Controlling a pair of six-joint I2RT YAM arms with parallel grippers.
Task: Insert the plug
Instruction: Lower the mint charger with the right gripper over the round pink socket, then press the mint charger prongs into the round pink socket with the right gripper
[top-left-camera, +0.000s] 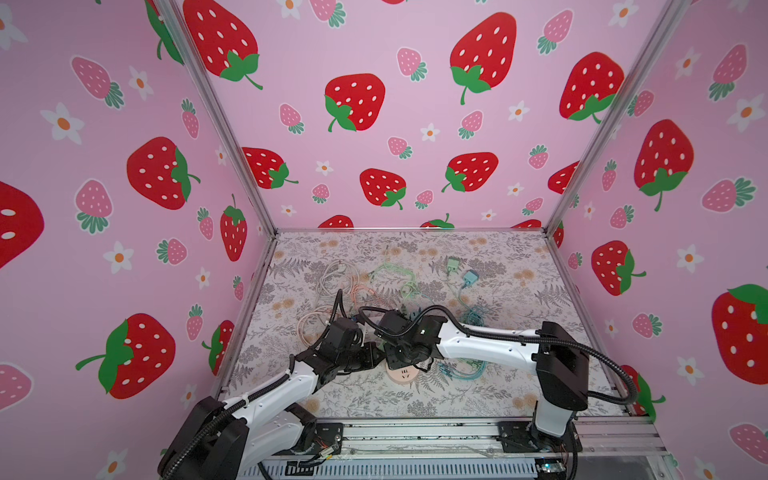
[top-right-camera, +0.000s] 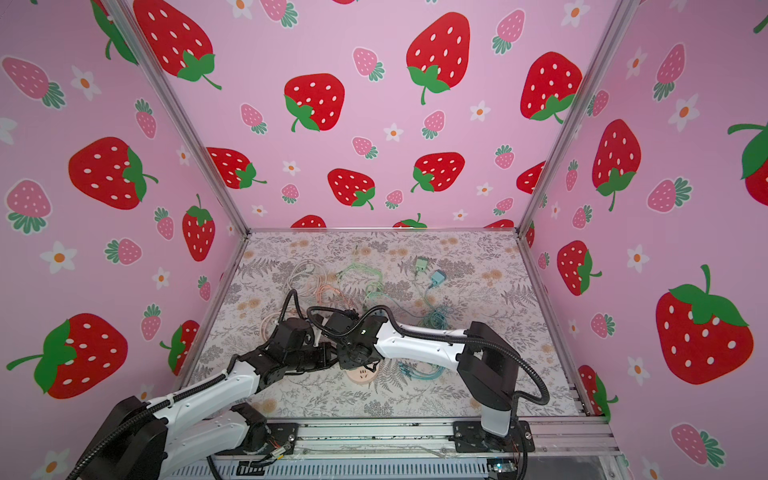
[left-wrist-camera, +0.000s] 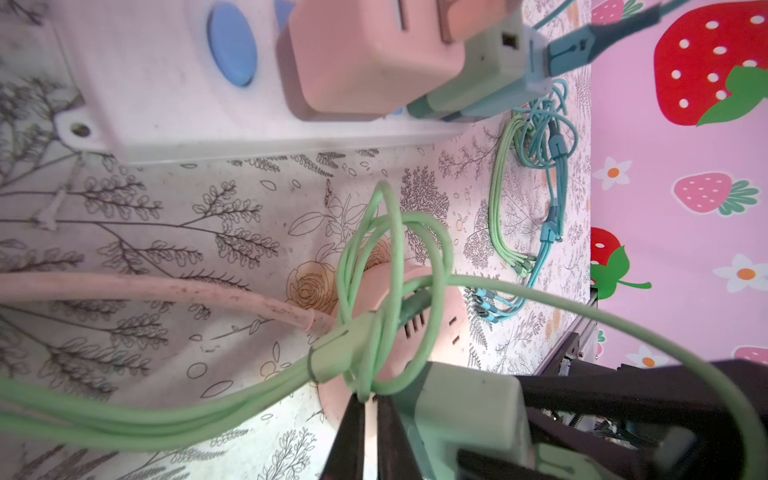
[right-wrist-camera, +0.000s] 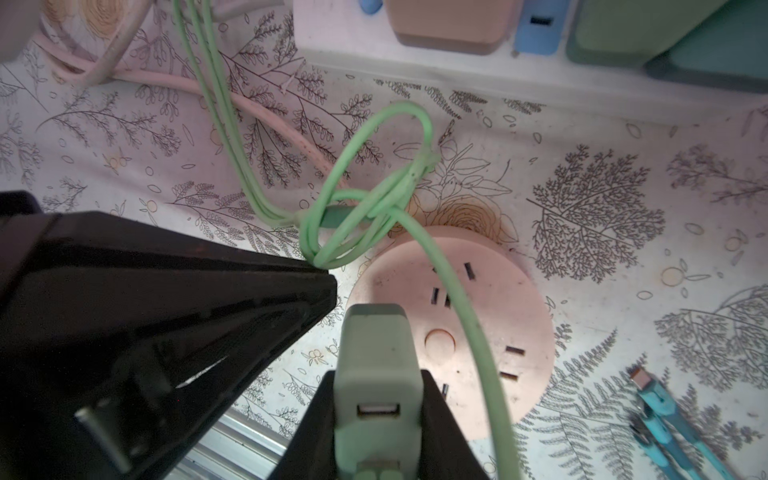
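Right gripper (right-wrist-camera: 376, 390) clamps the green plug (right-wrist-camera: 374, 353) at lower centre, prongs hidden, over the left edge of the pink round socket (right-wrist-camera: 503, 320) mid-frame. Square it onto a slot pair before pressing. Left gripper (left-wrist-camera: 369, 405), jaws narrow, nips the green cable (right-wrist-camera: 365, 137) looped above centre; draw it off the socket's face.

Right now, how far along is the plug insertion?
Done: the green adapter is picked up, clamped in the right pincer. In hand: it hangs at the edge of the pink round socket, while the left pincer appears pinched on the knotted green cable. Left: line up and push in; the socket's visible slots are empty.
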